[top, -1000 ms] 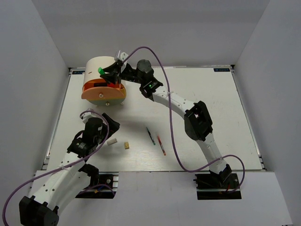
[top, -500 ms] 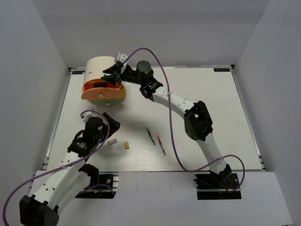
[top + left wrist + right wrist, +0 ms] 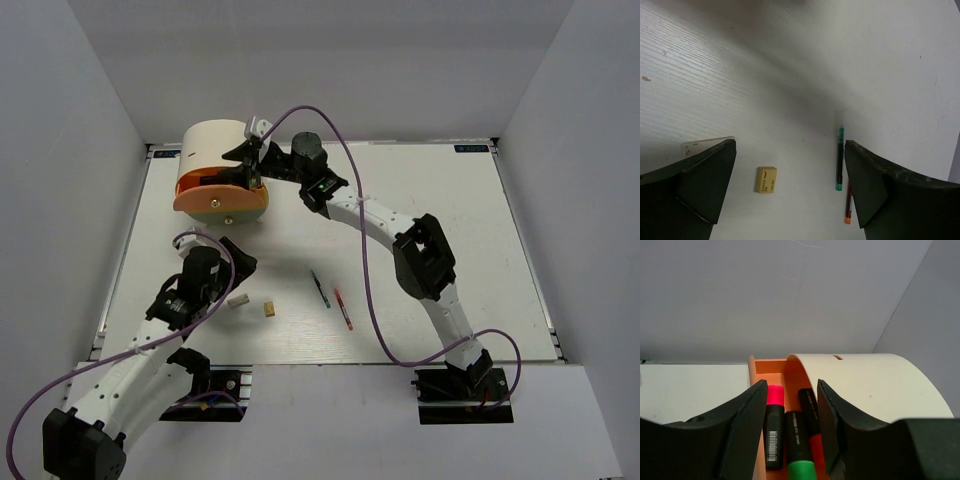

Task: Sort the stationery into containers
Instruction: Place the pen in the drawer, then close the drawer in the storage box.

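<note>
Overhead first, we see the right gripper (image 3: 244, 166) reaching over the orange tray (image 3: 200, 196), which juts out from the cream drum (image 3: 212, 140) at the far left of the table (image 3: 450, 220). A yellow tray (image 3: 220, 213) is stacked under it. From up here we cannot tell how its jaws stand. The left gripper (image 3: 233, 262) hangs over the near left of the table, close to the grey block (image 3: 238, 299) and the tan block (image 3: 269, 309). The green pen (image 3: 320, 288) and the red pen (image 3: 342, 309) lie side by side a little to the right.

Next, on the left wrist view, the left gripper (image 3: 789, 147) has its jaws spread wide above the table. The tan block (image 3: 766, 179) shows between them, touching neither. The grey block (image 3: 705, 146) peeps out at the left finger's edge, and the green pen (image 3: 840, 157) and red pen (image 3: 847, 206) lie just inside the right finger.

Lastly, on the right wrist view, the right gripper (image 3: 790, 386) has its jaws apart, holding nothing, over the orange tray (image 3: 756, 367). Three markers lie in that tray side by side: the pink highlighter (image 3: 773, 425), the green highlighter (image 3: 799, 452) and the orange highlighter (image 3: 810, 410), the last nearest the cream drum (image 3: 875, 385).
</note>
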Action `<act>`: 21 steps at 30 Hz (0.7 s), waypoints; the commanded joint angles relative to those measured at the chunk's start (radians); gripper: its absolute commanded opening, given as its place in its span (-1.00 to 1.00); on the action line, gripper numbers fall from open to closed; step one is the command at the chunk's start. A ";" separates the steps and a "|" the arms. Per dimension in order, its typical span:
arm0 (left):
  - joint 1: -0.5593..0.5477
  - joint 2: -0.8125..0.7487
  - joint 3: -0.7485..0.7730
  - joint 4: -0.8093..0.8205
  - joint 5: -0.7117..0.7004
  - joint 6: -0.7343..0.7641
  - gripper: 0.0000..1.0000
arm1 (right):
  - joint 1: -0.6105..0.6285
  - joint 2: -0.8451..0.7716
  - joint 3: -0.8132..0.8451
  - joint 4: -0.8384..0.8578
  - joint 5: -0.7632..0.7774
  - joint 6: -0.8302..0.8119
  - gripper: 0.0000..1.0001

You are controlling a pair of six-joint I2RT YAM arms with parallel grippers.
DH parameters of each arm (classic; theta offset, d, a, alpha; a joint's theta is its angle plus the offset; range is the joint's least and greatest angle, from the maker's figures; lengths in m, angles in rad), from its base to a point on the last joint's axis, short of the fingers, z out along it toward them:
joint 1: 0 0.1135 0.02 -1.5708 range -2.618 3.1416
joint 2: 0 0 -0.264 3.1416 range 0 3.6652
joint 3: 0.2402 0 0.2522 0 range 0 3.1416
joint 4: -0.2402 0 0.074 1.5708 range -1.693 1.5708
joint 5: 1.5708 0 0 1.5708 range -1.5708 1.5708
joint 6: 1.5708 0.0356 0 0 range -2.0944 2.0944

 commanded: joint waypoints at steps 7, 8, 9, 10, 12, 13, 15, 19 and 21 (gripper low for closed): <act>0.004 0.031 0.054 0.050 -0.011 0.019 0.99 | -0.028 -0.211 -0.115 0.080 0.036 0.004 -0.06; 0.004 0.031 0.054 0.050 -0.025 0.028 0.99 | -0.042 -0.222 -0.142 0.079 0.041 0.006 -0.16; 0.004 0.031 0.063 0.060 -0.039 0.028 0.99 | -0.051 -0.260 -0.150 0.056 0.078 0.011 -0.24; 0.004 0.031 0.072 0.074 -0.039 0.028 0.95 | -0.059 -0.272 -0.159 0.042 0.089 0.011 -0.34; 0.004 0.042 0.081 0.094 -0.063 0.052 0.87 | -0.081 -0.311 -0.196 -0.016 0.109 0.018 -0.78; 0.004 0.056 0.091 0.115 -0.082 0.071 0.73 | -0.109 -0.338 -0.231 -0.068 0.131 0.017 -0.92; 0.004 0.074 0.103 0.135 -0.111 0.103 0.46 | -0.131 -0.386 -0.259 -0.160 0.153 0.005 -1.00; 0.004 0.145 0.169 0.160 -0.192 0.199 -0.23 | -0.208 -0.507 -0.375 -0.424 0.143 -0.077 -0.53; 0.013 0.183 0.230 0.160 -0.192 0.261 -0.13 | -0.275 -0.534 -0.440 -0.489 0.103 -0.098 -0.22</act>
